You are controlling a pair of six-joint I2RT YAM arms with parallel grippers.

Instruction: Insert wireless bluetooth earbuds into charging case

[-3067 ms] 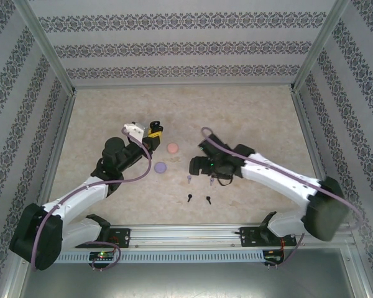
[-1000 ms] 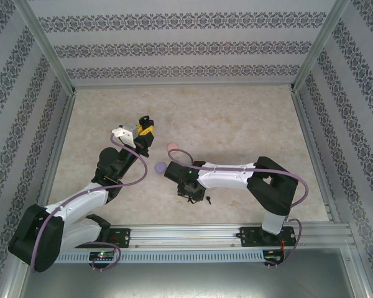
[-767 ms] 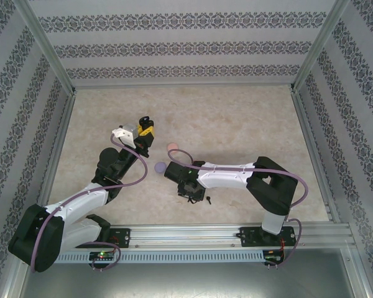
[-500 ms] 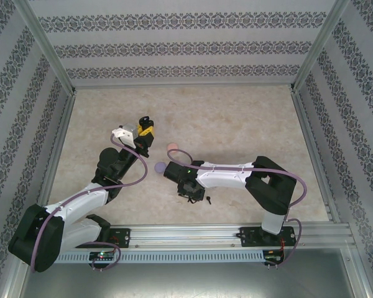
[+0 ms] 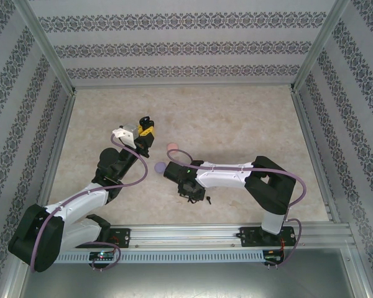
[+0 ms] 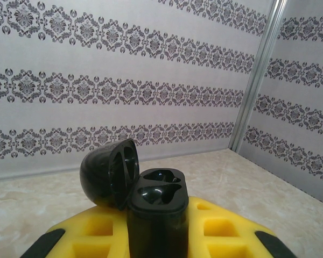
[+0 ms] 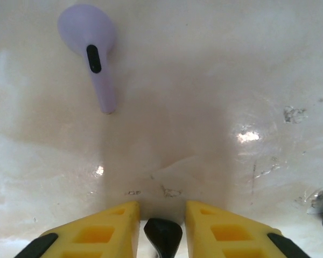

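- Top external, near edge: a metal rail [image 5: 193,234] carries both arm bases, and beyond it I see a beige marbled table [image 5: 248,118].
- Right gripper [image 7: 162,223] is low over the table, fingers either side of a black earbud [image 7: 162,236]; thin gaps show, so it is not clamped.
- Lilac earbud [image 7: 91,48] lies flat just ahead, stem toward the fingers.
- Lilac case [image 5: 160,167] and pink case [image 5: 171,147] sit farther out, apart.
- Left gripper [image 6: 157,217] is raised, clenched on the black charging case [image 6: 159,196], its lid [image 6: 110,172] hinged open.
- Patterned wallpaper walls [image 5: 186,46] with metal corner posts [image 5: 46,49] close the room.
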